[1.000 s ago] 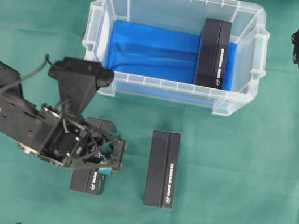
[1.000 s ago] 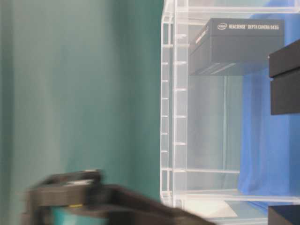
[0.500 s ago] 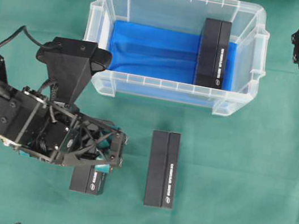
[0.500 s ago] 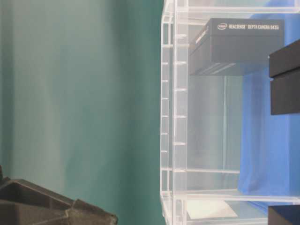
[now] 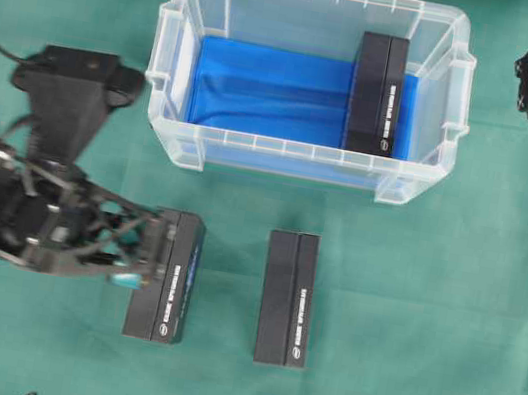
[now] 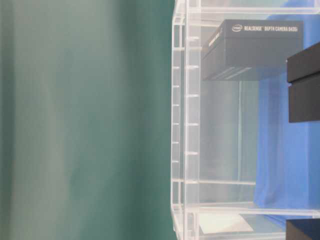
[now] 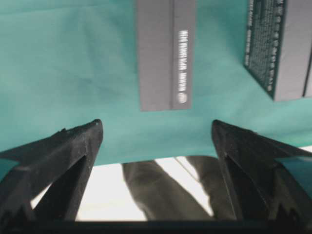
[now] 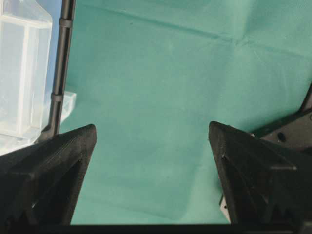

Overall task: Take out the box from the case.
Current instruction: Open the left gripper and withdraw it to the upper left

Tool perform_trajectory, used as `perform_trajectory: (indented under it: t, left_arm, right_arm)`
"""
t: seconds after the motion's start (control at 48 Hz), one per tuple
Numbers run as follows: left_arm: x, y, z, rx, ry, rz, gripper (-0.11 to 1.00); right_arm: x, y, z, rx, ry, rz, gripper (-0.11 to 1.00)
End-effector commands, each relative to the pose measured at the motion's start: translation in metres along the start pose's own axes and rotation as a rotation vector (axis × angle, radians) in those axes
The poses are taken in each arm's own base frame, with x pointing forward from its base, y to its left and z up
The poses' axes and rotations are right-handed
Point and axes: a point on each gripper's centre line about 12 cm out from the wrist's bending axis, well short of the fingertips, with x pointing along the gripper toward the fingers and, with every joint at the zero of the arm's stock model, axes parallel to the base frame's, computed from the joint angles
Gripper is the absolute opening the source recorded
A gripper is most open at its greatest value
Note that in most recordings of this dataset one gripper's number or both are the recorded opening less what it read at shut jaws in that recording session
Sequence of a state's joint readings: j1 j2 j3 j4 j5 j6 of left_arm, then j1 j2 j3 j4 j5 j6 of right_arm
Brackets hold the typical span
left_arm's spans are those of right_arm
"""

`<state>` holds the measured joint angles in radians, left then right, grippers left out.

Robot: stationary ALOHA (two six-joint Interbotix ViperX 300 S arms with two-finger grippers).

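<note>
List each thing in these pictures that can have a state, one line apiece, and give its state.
Case: upright on the table, no lid, one box inside.
Cloth: rumpled, lining the case's bottom.
Box in case: at the right end, on the cloth.
Left box: on the table, out of the case.
Middle box: on the table, out of the case.
Left gripper: open, empty.
Right gripper: open, empty, right of the case.
</note>
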<state>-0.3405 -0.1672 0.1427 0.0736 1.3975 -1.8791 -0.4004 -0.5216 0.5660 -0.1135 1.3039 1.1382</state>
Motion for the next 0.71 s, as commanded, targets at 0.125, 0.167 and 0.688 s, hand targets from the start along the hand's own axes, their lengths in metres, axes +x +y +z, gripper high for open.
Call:
perform_trajectory:
  t: [0.125,0.167,0.688]
  left_arm:
    - [-0.017,0.038,0.004,0.019,0.013,-0.027,0.97]
    - [-0.018,0.044,0.004,0.024,0.015,-0.028,0.97]
    - [-0.021,0.065,0.022,0.008,0.003,-0.021,0.97]
  right_arm:
    - [-0.008,0.001,0.001,0.002,-0.012,0.018,0.90]
    - [-0.007,0.000,0.001,0.002,-0.011,0.013,0.90]
    - [-0.009,-0.003,-0.001,0.005,-0.001,0.000,0.90]
